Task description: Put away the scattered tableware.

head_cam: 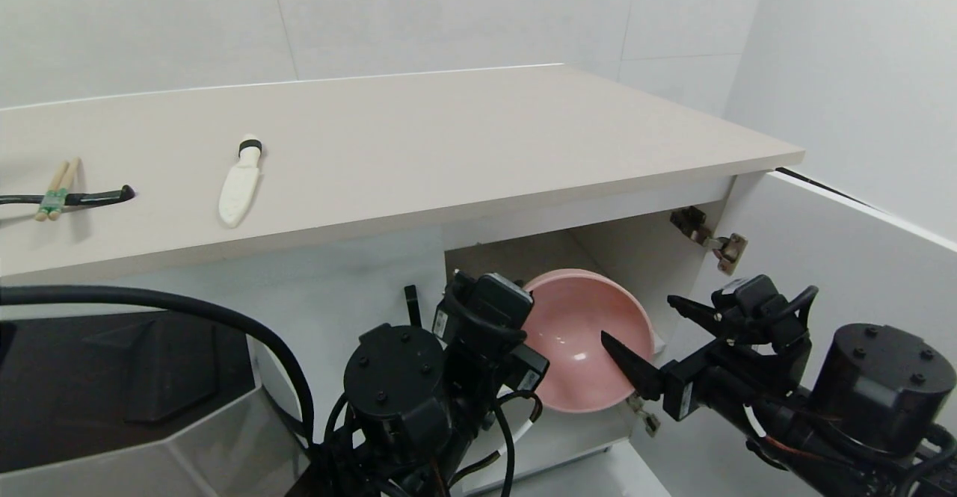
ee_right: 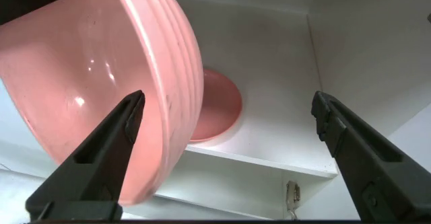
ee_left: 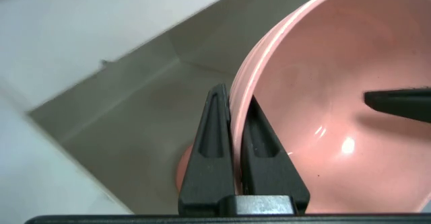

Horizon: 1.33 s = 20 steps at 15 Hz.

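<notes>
A pink bowl [head_cam: 591,332] hangs tilted on its side in the opening of the cabinet under the counter. My left gripper [ee_left: 234,101] is shut on its rim, one finger inside and one outside. The bowl [ee_left: 337,103] faces my right gripper [head_cam: 638,318], which stands open beside it, one fingertip in front of the bowl's hollow without touching. In the right wrist view the bowl [ee_right: 101,83] is above a pink plate [ee_right: 219,109] that lies on the cabinet shelf. On the countertop lie a white knife [head_cam: 241,181] and a pair of chopsticks [head_cam: 56,189].
The cabinet door [head_cam: 822,250] stands open at the right, with its hinge [head_cam: 710,241] at the top corner. A black cable [head_cam: 75,198] lies across the chopsticks at the counter's left. The white shelf [ee_right: 269,143] has bare room beside the plate.
</notes>
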Motion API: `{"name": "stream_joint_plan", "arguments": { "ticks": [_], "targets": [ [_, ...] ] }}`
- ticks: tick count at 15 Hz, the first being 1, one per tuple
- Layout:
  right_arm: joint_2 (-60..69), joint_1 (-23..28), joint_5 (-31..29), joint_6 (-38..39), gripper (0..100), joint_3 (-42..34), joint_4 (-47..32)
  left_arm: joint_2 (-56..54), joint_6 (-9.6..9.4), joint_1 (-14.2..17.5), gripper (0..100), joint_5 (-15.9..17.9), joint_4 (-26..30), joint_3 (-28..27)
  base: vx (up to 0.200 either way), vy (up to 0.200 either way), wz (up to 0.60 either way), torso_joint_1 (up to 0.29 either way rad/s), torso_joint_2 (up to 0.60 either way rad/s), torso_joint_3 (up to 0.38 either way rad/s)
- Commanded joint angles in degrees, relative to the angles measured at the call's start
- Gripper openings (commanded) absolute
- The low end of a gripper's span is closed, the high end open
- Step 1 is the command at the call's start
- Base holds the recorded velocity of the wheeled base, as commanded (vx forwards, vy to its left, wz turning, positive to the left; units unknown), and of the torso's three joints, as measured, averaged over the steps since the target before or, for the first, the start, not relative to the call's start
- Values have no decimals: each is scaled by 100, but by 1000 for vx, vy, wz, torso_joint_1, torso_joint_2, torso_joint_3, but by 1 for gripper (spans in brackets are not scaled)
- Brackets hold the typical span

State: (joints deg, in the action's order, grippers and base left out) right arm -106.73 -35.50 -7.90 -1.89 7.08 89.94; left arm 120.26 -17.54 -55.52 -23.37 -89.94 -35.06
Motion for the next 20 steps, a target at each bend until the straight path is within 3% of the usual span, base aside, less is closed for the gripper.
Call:
{"name": "stream_joint_plan", "arguments": {
  "ticks": [1,11,12,17,18,20],
  "targets": [
    [3,-1,-1,-4,100,4,6,-20,-4,14,0,-1,-6,8,0,0,0,0,0,0],
    [-366,-185,-10,13,100,21,6,244,-4,-38,0,8,-6,-27,0,0,0,0,0,0],
    [-375,-185,-10,13,0,48,6,235,-4,-12,0,-1,-6,-36,0,0,0,0,0,0],
    [-375,-265,-27,13,0,39,6,270,5,-12,0,8,-6,-27,0,0,0,0,0,0],
    [-375,-326,-27,13,0,39,6,270,5,-47,100,17,-6,-27,0,0,0,0,0,0],
    [-428,-335,-27,13,0,39,6,279,5,-188,100,17,-6,-18,0,0,0,0,0,0]
  ]
}}
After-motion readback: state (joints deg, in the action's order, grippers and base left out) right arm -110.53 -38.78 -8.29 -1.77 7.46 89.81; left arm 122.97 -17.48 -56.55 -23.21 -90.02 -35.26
